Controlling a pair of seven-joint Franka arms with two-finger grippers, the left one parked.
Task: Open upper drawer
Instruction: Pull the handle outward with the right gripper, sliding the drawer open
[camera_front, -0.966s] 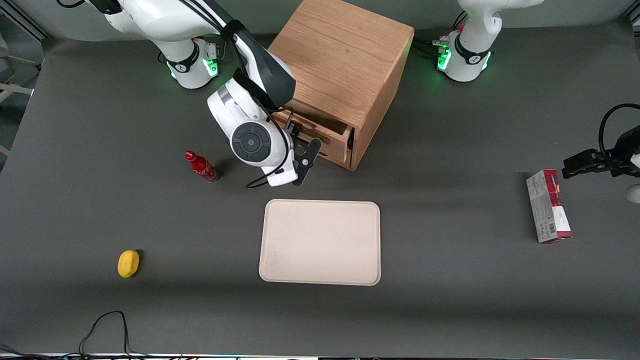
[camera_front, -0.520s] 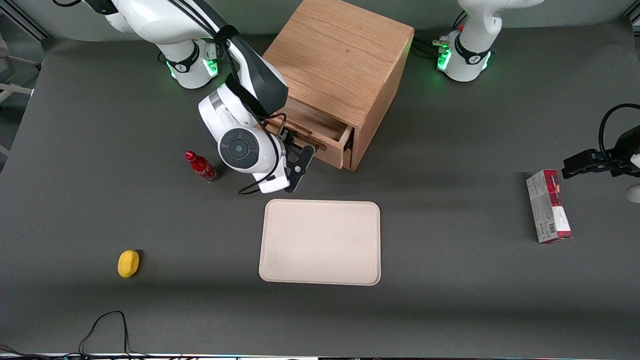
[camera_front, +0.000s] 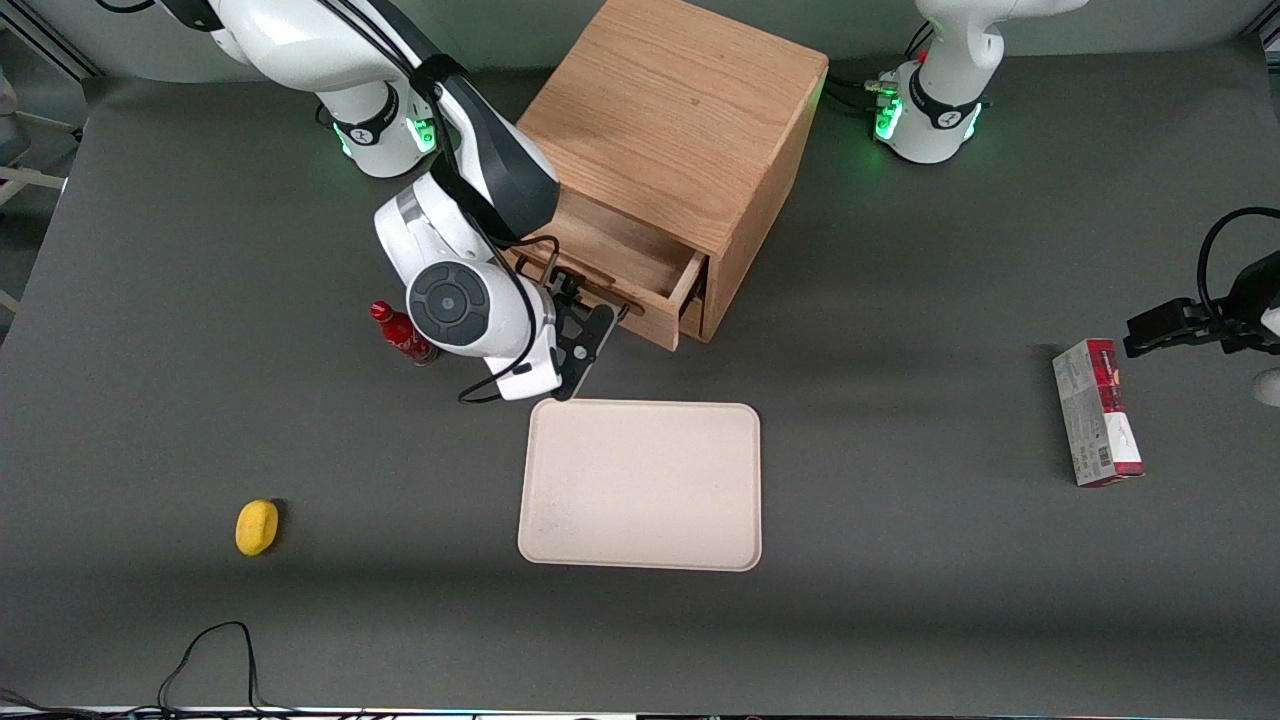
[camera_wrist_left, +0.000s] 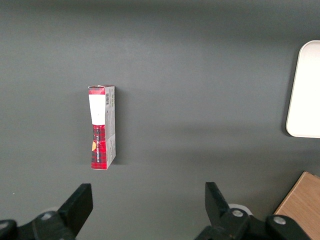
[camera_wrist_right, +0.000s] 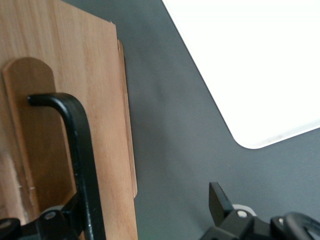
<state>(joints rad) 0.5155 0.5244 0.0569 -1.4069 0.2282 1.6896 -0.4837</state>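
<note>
The light oak cabinet (camera_front: 680, 110) stands at the back middle of the table. Its upper drawer (camera_front: 625, 250) is pulled partway out, its wooden inside showing. The dark bar handle (camera_front: 600, 293) runs along the drawer front. My right gripper (camera_front: 580, 338) is at the handle, just in front of the drawer. In the right wrist view the drawer front (camera_wrist_right: 100, 100) and the black handle (camera_wrist_right: 80, 145) are close up. The gripper (camera_wrist_right: 145, 206) is open, with one fingertip (camera_wrist_right: 74, 212) right against the bar and the other fingertip (camera_wrist_right: 217, 199) well clear over the table. The lower drawer is hidden.
A cream tray (camera_front: 640, 485) lies just nearer the camera than the gripper; it shows in the right wrist view (camera_wrist_right: 260, 65). A red bottle (camera_front: 403, 334) stands beside the wrist. A yellow object (camera_front: 257, 526) lies toward the working arm's end. A red-white box (camera_front: 1097, 412) lies toward the parked arm's end.
My gripper has moved away from the cabinet, toward the camera and the working arm's end. The upper drawer has slid farther out with it.
</note>
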